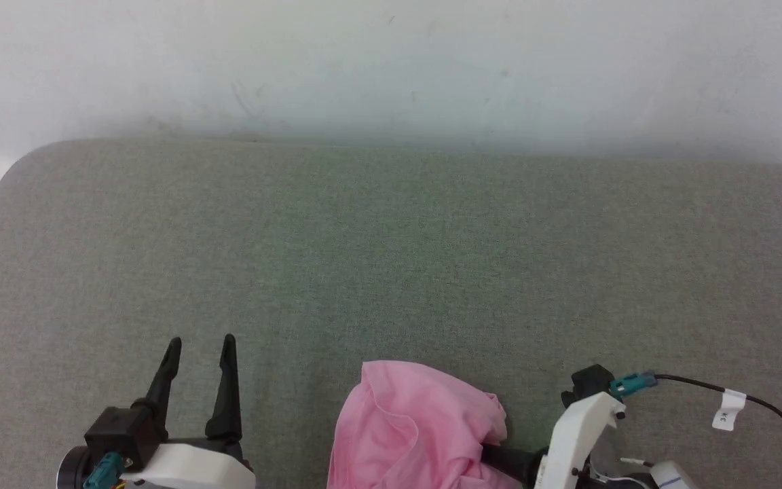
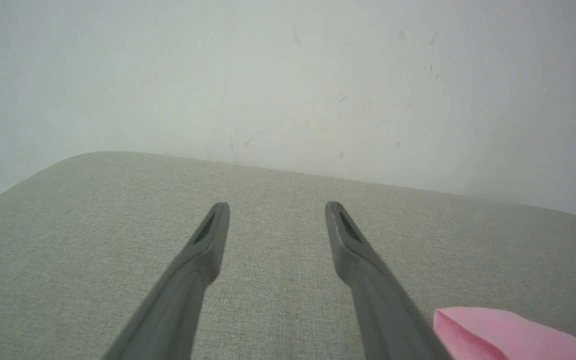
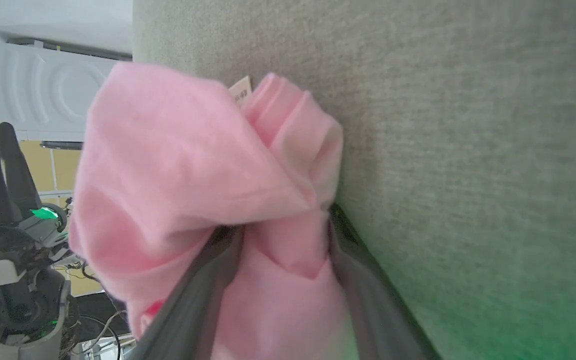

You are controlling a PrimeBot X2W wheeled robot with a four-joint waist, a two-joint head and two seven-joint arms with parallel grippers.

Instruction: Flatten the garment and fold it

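The garment (image 1: 411, 428) is a crumpled light-pink bundle at the near edge of the grey cloth surface (image 1: 391, 258). In the right wrist view my right gripper (image 3: 283, 222) stands open, its two fingers on either side of a bunched fold of the garment (image 3: 178, 165), with cloth filling the gap between them. In the head view those fingers are hidden behind the pink cloth, and the white right wrist (image 1: 584, 421) sits just right of it. My left gripper (image 1: 201, 341) is open and holds nothing, left of the bundle and apart from it. A pink corner of the garment (image 2: 498, 335) shows beside the left gripper (image 2: 277, 207).
A pale wall (image 1: 391, 61) rises behind the surface's far edge. A black cable with a white tag (image 1: 730, 407) loops off the right wrist. The surface's rounded far-left corner (image 1: 17, 170) drops away. Off the surface's near side, the right wrist view shows a white panel (image 3: 43, 90).
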